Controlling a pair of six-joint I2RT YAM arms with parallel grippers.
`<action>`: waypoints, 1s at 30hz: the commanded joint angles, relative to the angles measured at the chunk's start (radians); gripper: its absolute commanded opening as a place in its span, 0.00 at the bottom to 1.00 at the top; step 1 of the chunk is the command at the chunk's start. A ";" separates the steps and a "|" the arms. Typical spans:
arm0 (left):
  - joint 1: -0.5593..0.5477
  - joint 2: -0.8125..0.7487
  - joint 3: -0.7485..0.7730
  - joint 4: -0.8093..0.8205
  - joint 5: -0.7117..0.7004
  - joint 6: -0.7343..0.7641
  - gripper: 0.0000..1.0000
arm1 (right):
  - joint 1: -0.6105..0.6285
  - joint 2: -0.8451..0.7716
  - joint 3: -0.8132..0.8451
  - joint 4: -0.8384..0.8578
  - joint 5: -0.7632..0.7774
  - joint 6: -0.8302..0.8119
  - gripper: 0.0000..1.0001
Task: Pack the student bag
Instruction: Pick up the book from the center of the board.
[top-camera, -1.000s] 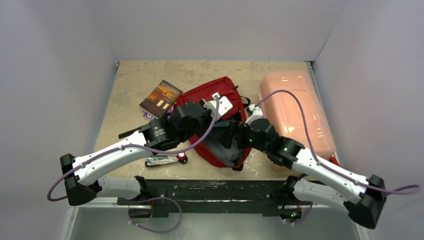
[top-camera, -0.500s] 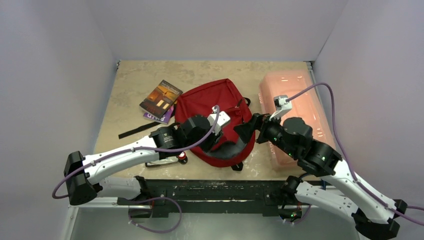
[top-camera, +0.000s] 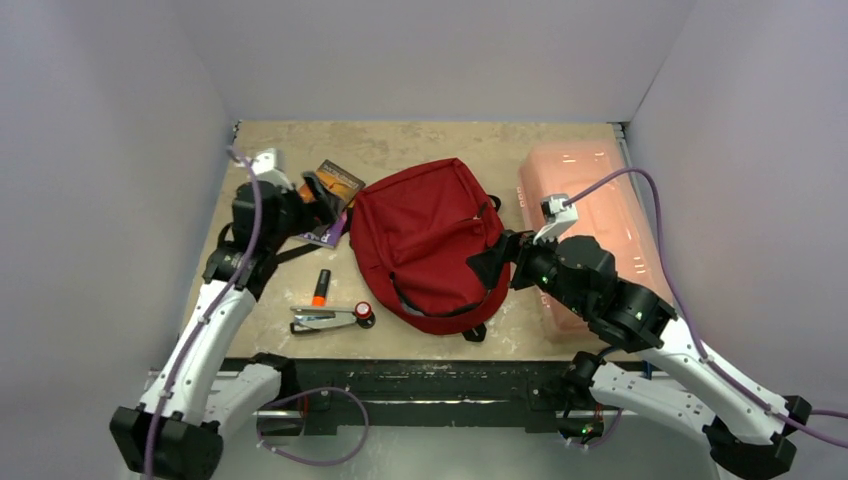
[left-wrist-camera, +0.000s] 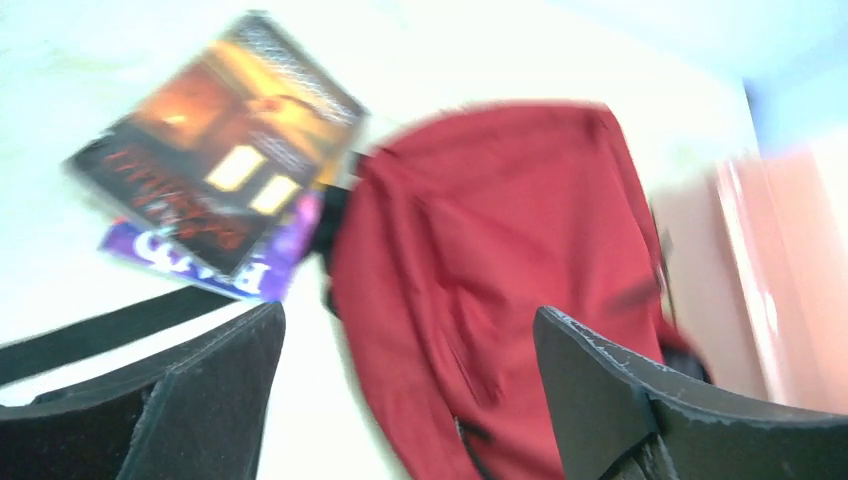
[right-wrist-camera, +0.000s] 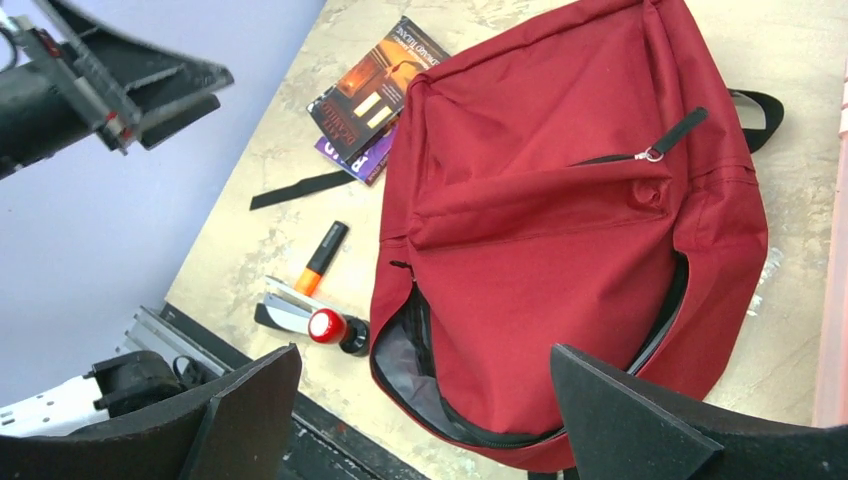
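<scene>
The dark red student bag (top-camera: 425, 245) lies flat mid-table, its main zip gaping at the near end (right-wrist-camera: 430, 360). My left gripper (top-camera: 322, 197) hovers open and empty at the far left, over the edge of the stacked books (top-camera: 338, 183). In the left wrist view the open gripper (left-wrist-camera: 410, 400) frames the bag (left-wrist-camera: 500, 270), with the books (left-wrist-camera: 225, 160) to the upper left. My right gripper (top-camera: 490, 262) hangs open above the bag's right side, nothing between its fingers (right-wrist-camera: 425, 410). The bag (right-wrist-camera: 560, 230) fills the right wrist view.
An orange marker (top-camera: 320, 287), a stapler (top-camera: 318, 320) and a small red-capped bottle (top-camera: 363, 313) lie left of the bag near the front edge. A loose black strap (top-camera: 290, 255) lies below the books. A pale pink plastic box (top-camera: 590, 220) stands at the right.
My left arm has pulled out of the bag's opening, swung far left to the books, and its gripper has opened. The right arm lifted back off the bag and now holds still.
</scene>
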 joint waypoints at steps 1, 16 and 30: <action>0.309 0.068 -0.091 0.149 0.095 -0.357 0.97 | 0.001 -0.003 0.004 0.026 -0.027 -0.016 0.99; 0.657 0.509 -0.086 0.446 0.039 -0.549 0.94 | 0.002 -0.065 -0.015 0.024 -0.057 0.025 0.99; 0.735 0.859 -0.116 0.918 0.393 -0.602 0.83 | 0.001 -0.118 0.029 0.014 -0.045 0.020 0.99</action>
